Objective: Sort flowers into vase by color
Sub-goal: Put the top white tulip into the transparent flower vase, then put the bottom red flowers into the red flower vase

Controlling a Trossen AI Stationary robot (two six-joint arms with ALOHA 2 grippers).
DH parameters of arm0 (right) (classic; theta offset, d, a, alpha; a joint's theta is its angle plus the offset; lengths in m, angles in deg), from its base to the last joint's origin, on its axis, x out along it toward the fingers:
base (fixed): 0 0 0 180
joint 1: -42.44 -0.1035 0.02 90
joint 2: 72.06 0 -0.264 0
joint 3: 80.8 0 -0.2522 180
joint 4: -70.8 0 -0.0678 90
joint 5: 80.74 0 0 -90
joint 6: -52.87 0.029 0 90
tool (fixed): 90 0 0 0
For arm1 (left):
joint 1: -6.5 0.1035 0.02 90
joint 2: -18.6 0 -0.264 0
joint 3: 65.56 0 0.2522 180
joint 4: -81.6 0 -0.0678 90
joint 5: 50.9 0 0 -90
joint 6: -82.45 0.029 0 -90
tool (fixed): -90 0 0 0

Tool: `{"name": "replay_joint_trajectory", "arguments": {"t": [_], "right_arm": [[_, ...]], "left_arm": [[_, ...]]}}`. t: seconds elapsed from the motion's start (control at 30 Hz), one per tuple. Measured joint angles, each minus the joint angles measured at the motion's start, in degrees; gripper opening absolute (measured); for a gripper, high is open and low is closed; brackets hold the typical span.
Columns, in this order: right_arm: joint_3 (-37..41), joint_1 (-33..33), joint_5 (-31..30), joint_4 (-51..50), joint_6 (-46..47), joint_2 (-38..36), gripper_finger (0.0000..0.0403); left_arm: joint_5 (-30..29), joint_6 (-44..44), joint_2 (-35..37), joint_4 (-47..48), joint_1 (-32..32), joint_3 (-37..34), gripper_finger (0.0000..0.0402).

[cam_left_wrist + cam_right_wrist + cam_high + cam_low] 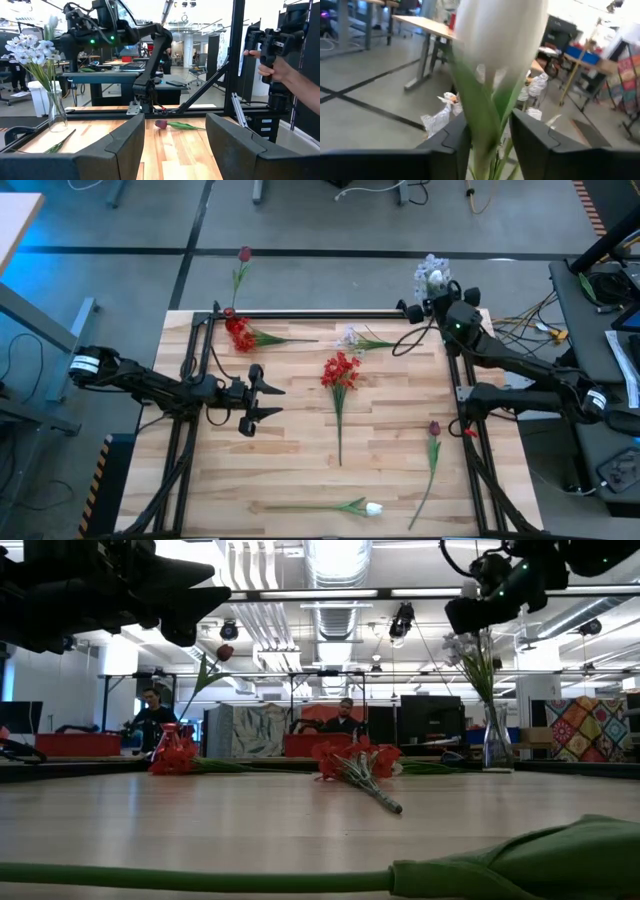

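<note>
My right gripper (490, 142) hangs near the table's far right corner (408, 308), right beside the glass vase (497, 740) of pale blue-white sprays (30, 50). It is opening around a white tulip (495, 35). My left gripper (272, 401) hovers open over the table's left middle and touches nothing. Flat on the table lie two red clusters (240, 335) (340, 370), a pale spray (350, 337), a maroon tulip (434, 428) and a second white tulip (372, 507). Another maroon tulip (244, 255) stands upright at the far left corner. My right gripper is letting go of the white tulip, its two fingers parted around the stem and leaves just below the bud (487, 145). The fingers lie across the stem. The bud stands up above the fingers, lifted clear of the table. The stem's lower end is hidden.
Dark frame rails (330, 313) run along the table's far, left and right edges. A person's hand with a hand-held device (272, 50) shows beyond the right rail. The second white tulip's stem (200, 878) lies close to the near edge. Bare wood lies between the flowers.
</note>
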Motion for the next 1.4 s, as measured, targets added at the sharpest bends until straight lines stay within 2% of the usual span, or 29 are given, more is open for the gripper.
{"name": "replay_joint_trajectory", "arguments": {"t": [0.2, 0.47, 0.77, 1.3, 1.4], "right_arm": [[-5.65, 0.09, -4.41, -10.79, 5.11, 2.49, 0.0154], [-10.18, 0.04, -4.38, -19.44, 9.22, 2.97, 0.0179], [-18.53, 0.04, -4.15, -35.81, 14.43, 2.98, 0.0196], [-27.91, 0.02, -1.96, -39.42, 12.55, 2.93, 0.0199], [-29.26, -0.05, 2.8, -39.48, 10.03, 2.93, 0.0199]], "left_arm": [[0.0, -0.02, 0.0, 0.11, 0.0, 0.0, 0.0196], [0.0, -0.26, 0.0, 0.15, -0.02, 0.0, 0.0196], [-0.07, -0.61, 0.0, 0.13, -0.01, 0.0, 0.0196], [-0.22, 0.04, 0.0, 0.56, 0.0, 0.0, 0.0196], [-0.24, 1.02, 0.0, 1.83, 0.0, 0.0, 0.0196]]}}
